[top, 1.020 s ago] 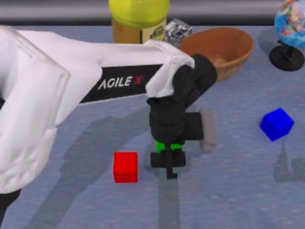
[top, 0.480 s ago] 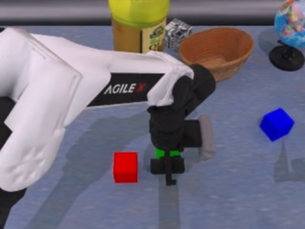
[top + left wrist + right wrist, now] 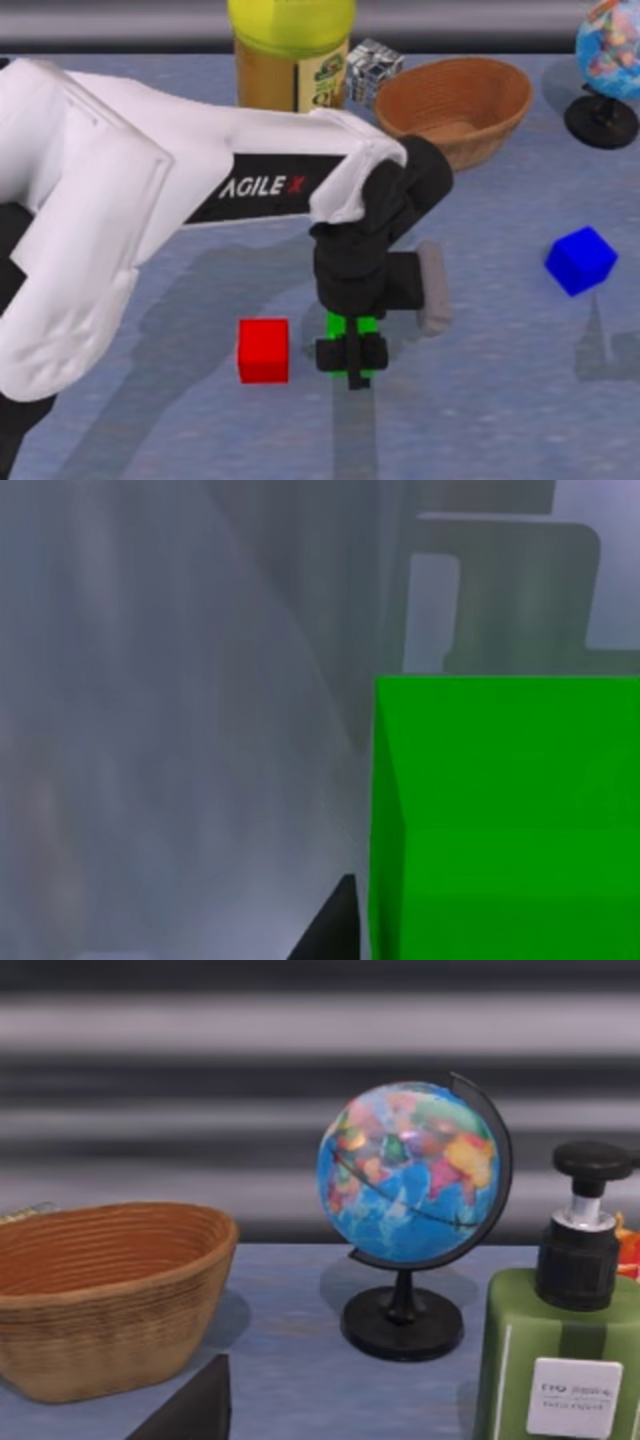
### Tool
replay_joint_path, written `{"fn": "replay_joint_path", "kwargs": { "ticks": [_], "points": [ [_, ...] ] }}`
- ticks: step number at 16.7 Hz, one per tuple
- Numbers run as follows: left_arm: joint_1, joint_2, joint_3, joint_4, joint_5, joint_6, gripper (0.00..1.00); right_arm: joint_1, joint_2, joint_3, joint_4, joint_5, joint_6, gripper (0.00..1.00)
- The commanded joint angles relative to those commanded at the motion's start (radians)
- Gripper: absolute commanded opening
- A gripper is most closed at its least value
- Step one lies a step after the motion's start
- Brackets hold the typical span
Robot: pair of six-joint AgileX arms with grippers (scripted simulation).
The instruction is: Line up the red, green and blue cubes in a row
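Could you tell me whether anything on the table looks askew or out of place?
Only the blue cube: it lies far right, turned at an angle, while the red cube sits just left of the green cube held in the left gripper. Nothing looks spilled or damaged.

White lettering reading "AGILE X", its X in red, runs along a black panel on the left arm [image 3: 262,186] in the top view. The green pump bottle [image 3: 562,1360] carries a white label whose small print cannot be read.
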Motion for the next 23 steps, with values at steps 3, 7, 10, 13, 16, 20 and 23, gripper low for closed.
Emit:
{"fn": "replay_joint_path", "kwargs": {
  "ticks": [3,7,10,13,16,20,23],
  "points": [
    [0.000,0.000,0.000,0.000,0.000,0.000,1.00,0.000,0.000,0.000,0.000,0.000,0.000,1.00],
    [0.000,0.000,0.000,0.000,0.000,0.000,1.00,0.000,0.000,0.000,0.000,0.000,0.000,1.00],
    [0.000,0.000,0.000,0.000,0.000,0.000,1.00,0.000,0.000,0.000,0.000,0.000,0.000,1.00],
    [0.004,-0.005,0.014,-0.018,0.000,-0.001,1.00,0.000,0.000,0.000,0.000,0.000,0.000,1.00],
    [0.013,-0.036,0.073,-0.111,0.000,-0.004,1.00,0.000,0.000,0.000,0.000,0.000,0.000,1.00],
    [0.020,-0.081,0.148,-0.230,-0.001,-0.002,1.00,0.000,0.000,0.000,0.000,0.000,0.000,1.00],
    [0.021,-0.085,0.152,-0.236,-0.001,-0.002,1.00,0.000,0.000,0.000,0.000,0.000,0.000,1.00]
  ]
}}
